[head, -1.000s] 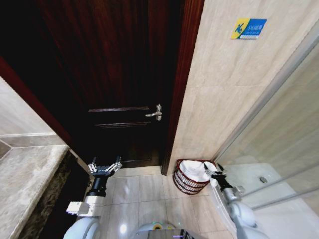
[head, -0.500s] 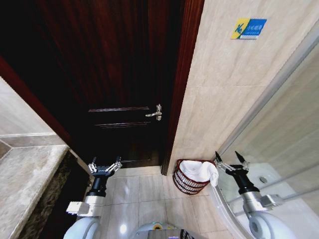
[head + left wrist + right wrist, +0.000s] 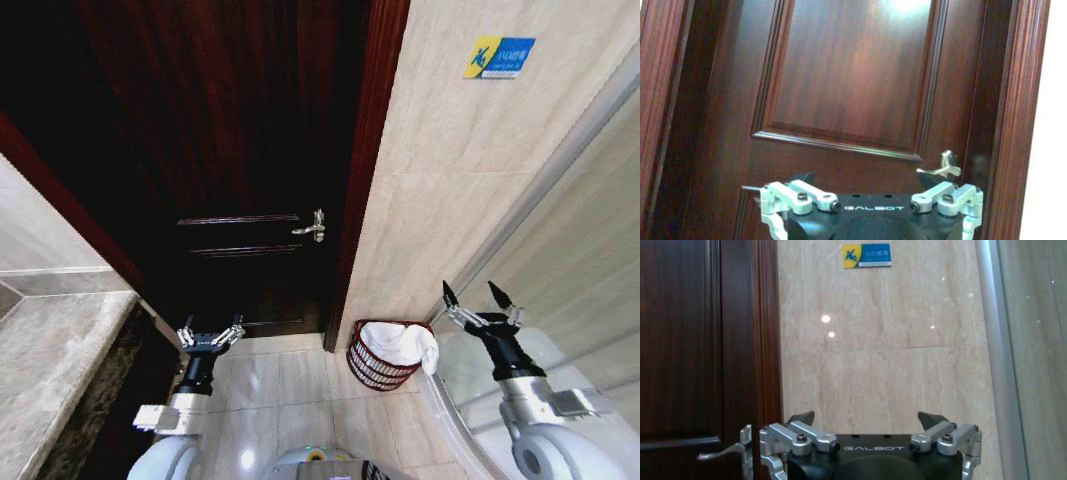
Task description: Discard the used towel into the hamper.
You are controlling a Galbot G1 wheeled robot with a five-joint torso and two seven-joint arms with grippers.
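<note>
- Bathroom corner with a pale tiled floor, a dark wooden door with a silver lever handle, and a beige stone wall carrying a small blue and yellow sign.
- Landmark: the hamper, a small round reddish-brown open-weave basket, stands on the floor against the wall, just beside the door frame.
- A white towel lies inside the hamper, with one fold draped over the rim on the side away from the door.
- Handling, as a judgement: the towel looks soft, light and limp, so it would sag from any pinch; the fold hanging over the rim is the easiest place to take hold. The hamper looks light and could tip or slide if nudged.
- Right end effector hangs raised above and beyond the hamper, on the side away from the door, pointing up toward the wall; its fingers are spread wide and hold nothing.
- Left end effector hangs well apart from the hamper, on the door side, facing the door; its fingers are also spread wide and empty.
- A stone bench edge sits farther still from the hamper, past the left arm.
</note>
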